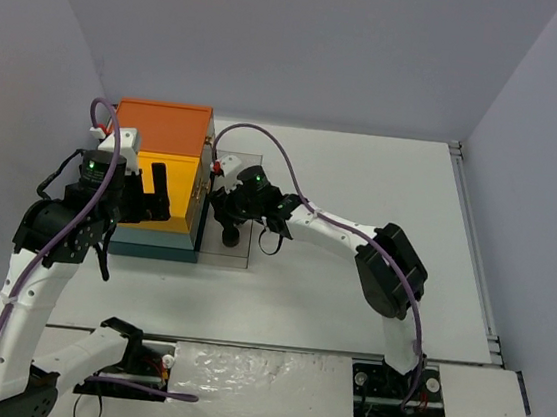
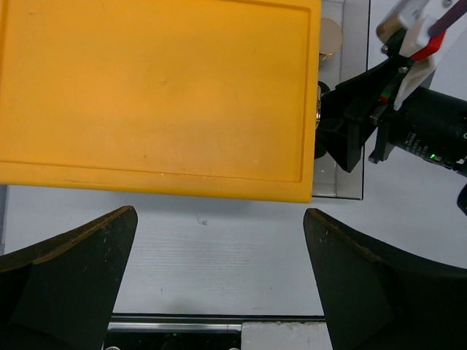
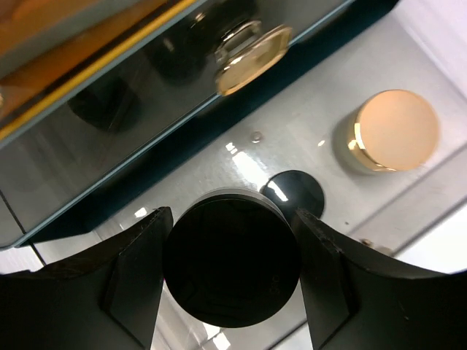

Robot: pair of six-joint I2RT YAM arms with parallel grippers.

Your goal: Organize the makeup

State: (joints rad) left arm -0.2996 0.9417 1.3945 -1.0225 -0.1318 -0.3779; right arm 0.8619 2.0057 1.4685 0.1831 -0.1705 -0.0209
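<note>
While the right gripper is poised over the clear tray that sits just beside the orange-topped teal box, a round black jar is clasped between its fingers, one pad against each side. Whether the jar's base touches the tray floor cannot be told. The box's glossy side wall, fitted with a gold clasp, is seen running close along one side of the jar. On the other side a small black disc lies just beside it, and a gold-capped jar stands farther off, near the tray's outer rim (a strip of bare tray floor is seen between the two jars). Beyond that rim, white table is seen as far as the rail at its right edge. The left gripper is spread wide, with nothing between its fingers, just off the near edge of the orange lid, with table surface beneath it.
</note>
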